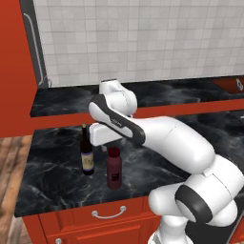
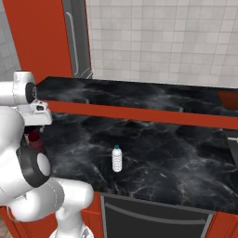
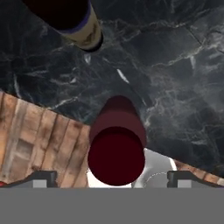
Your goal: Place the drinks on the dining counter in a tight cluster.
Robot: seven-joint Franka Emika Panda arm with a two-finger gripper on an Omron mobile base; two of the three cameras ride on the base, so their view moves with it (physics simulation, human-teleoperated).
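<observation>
The maroon bottle with its red cap stands on the lower black-marble worktop, and the tall dark wine bottle with a pale label is just to its left. My gripper hangs open right above the maroon bottle's cap. In the hand view the bottle's top sits between my wide-apart fingertips, and the wine bottle lies beyond it. The small clear water bottle stands alone further right on the same worktop. The raised dining counter slab runs behind.
Red drawers with metal handles front the worktop. A tall red cabinet rises at the left, and a tiled wall stands behind the raised slab. Wooden floor lies left of the worktop's end.
</observation>
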